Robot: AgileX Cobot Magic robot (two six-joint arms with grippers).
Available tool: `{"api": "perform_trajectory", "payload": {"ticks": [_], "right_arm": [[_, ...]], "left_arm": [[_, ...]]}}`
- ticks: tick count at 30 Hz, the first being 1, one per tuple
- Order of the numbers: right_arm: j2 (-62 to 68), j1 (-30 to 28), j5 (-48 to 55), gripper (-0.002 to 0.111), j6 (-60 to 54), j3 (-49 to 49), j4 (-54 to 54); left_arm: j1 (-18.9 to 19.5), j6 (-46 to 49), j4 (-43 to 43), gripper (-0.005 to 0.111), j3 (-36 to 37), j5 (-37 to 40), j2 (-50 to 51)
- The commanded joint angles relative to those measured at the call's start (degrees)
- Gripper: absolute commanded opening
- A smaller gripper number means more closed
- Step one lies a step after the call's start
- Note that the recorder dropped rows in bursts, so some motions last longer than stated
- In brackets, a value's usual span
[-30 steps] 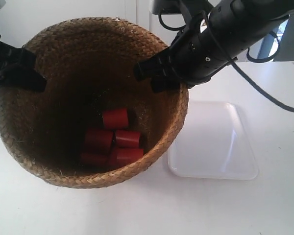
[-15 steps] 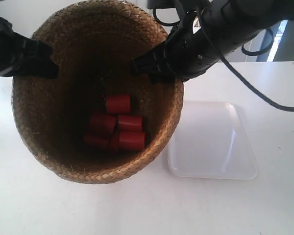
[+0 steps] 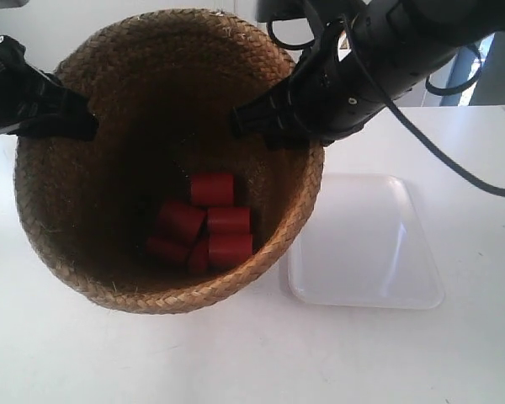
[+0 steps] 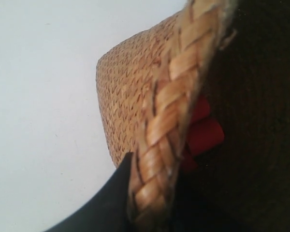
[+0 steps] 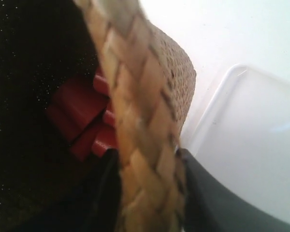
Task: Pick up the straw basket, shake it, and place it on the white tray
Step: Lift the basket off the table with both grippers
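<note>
The straw basket [image 3: 109,252] was held by its rim between the two grippers, to the left of the white tray [image 3: 370,244] and not on it. In the exterior view its right side overlapped the tray's left edge. The basket's mouth faced up, showing several red cylinders [image 3: 212,189] lying together on its dark bottom. Whether the base was clear of the white table [image 3: 236,362] could not be told.

The left gripper [image 3: 74,124] had the far left part of the rim. Its wrist view showed one black finger [image 4: 108,203] pressed against the outside of the braided edge, the other lost in the dark inside. The right gripper [image 3: 251,122] had the far right part of the rim, on the tray's side. Its wrist view showed its fingers [image 5: 208,198] closed on the braid, one inside and one outside. Each gripper was closed only as far as the braid's thickness allowed.
</note>
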Motion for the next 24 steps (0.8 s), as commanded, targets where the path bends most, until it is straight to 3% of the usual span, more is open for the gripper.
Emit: {"api": "perform_trajectory", "payload": {"ticks": [1,13,16,17,19,21,24], "right_arm": [[1.4,0.1,-1.3,0.0,-0.5,0.2,-0.6],[1.5,0.1,-0.2,0.0,0.7,-0.1,0.6],[-5.0,1.4,4.4,0.0,-2.5,-4.0,3.0],[-6.9,2.3,1.7,0.0,-2.6,-3.5,2.7],[-7.6,2.8,-8.9,0.0,1.3,2.4,-3.5],[-4.6,0.9,-6.1,0.0,6.0,3.6,-5.5],[-3.6,0.8,-3.6,0.0,4.2,3.5,-3.3]], "left_arm": [[0.1,-0.1,-2.8,0.0,-0.2,-3.3,-0.8],[0.1,0.3,-3.1,0.0,-0.5,-3.0,-0.8],[0.1,2.0,-6.1,0.0,-7.4,5.3,-6.1],[-0.1,5.3,-6.4,0.0,-7.8,4.3,-7.9],[0.1,2.6,-4.5,0.0,-3.4,-4.5,-7.5],[1.2,-2.1,-1.3,0.0,-1.6,-1.9,-4.5],[1.1,1.8,-2.5,0.0,-1.6,1.7,-3.1]]}}
